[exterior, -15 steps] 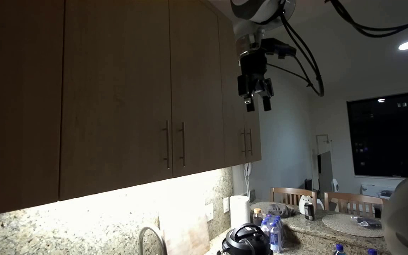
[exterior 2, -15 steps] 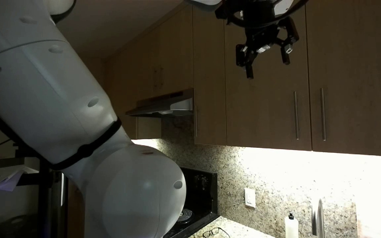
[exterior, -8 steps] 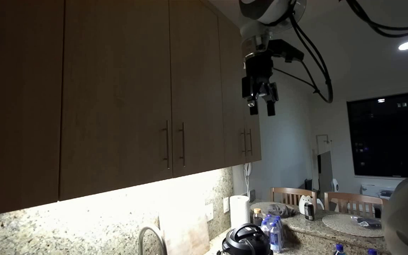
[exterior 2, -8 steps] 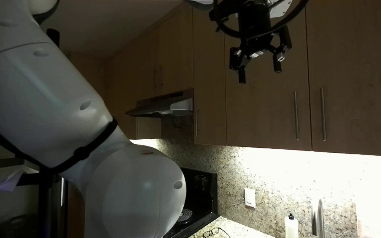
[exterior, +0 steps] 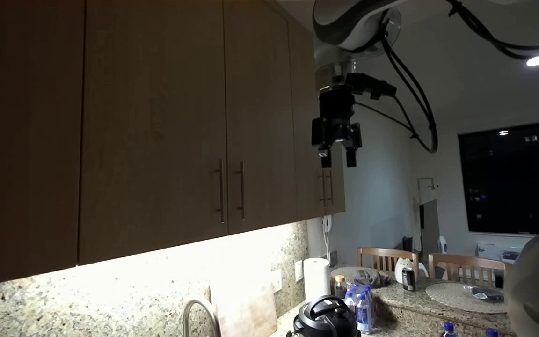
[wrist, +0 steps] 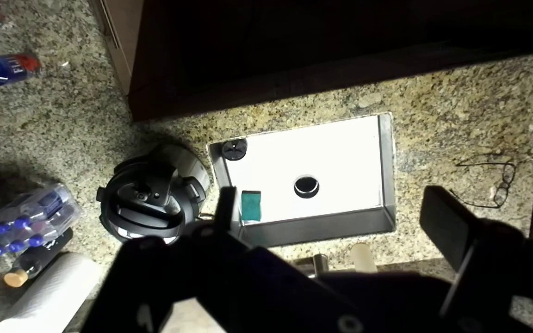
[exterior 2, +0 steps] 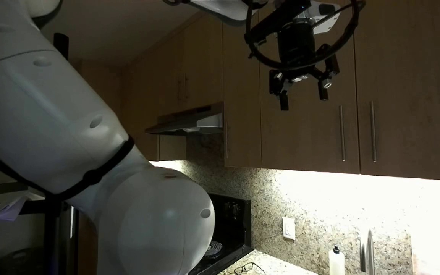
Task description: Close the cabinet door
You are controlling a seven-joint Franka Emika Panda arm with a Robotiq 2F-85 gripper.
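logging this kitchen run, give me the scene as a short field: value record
upper cabinet doors: those in both exterior views look shut
jaws: open, pointing down, holding nothing
sink: flat green pad inside
beside the sink: pressure cooker one side, eyeglasses opposite side
near the cooker: paper towel roll, blue-capped bottles
range hood: above the stove

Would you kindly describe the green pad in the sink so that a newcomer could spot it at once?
In the wrist view, find the rectangular sink in the speckled counter. Inside it, look to the lower left of the round drain. The green pad is flat and rectangular, unlike the round black piece in the sink's upper-left corner.
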